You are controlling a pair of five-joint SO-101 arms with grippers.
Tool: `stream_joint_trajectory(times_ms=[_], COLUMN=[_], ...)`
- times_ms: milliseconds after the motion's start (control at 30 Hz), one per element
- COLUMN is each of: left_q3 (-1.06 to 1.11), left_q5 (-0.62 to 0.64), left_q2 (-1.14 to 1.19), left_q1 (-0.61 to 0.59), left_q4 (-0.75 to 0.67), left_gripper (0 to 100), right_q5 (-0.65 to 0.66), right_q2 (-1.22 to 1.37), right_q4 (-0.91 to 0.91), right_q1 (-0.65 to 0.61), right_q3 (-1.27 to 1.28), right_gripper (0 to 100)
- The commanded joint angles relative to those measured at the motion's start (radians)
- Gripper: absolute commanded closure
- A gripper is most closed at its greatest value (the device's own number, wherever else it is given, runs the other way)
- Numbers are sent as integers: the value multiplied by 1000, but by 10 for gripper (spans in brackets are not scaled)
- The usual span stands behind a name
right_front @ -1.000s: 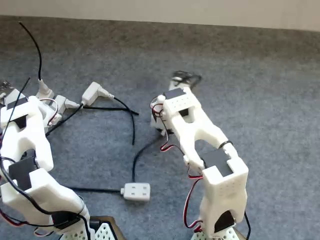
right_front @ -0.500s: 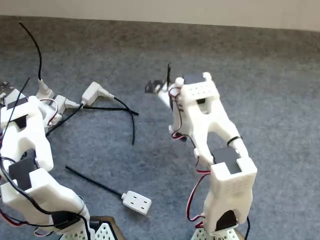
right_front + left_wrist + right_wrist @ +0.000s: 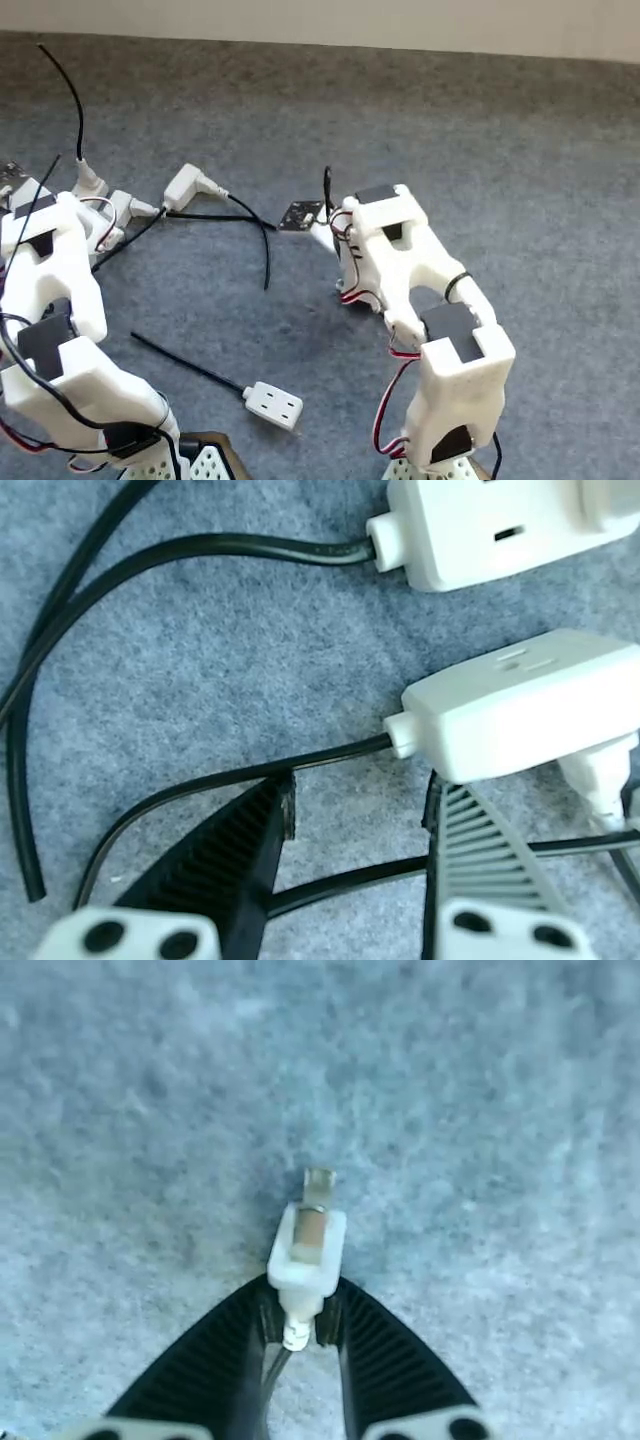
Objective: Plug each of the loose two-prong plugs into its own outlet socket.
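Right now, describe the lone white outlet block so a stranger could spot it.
On the grey carpeted surface, look near the front edge, between the two white robot arms. A white rectangular outlet block lies there, black cord trailing toward the left arm; unlike the white blocks clustered farther back, it sits alone.

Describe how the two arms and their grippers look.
The left arm and right arm have white blocky shells, black servo blocks and loose red and black wires. The right gripper has black ribbed fingers; the left gripper one black, one grey.
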Motion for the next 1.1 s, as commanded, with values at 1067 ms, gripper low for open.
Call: stream_joint_trajectory(times_ms=[1067], left_q3=[-22], left_q5=[-51], left_q2=[-7], left_q1=[38], left_q4=[8], left_gripper=[772], right_q5=[-68], right_q2=[-246], right_q4=[-266], right_q1=[193], right_q3=[364], right_gripper=[896])
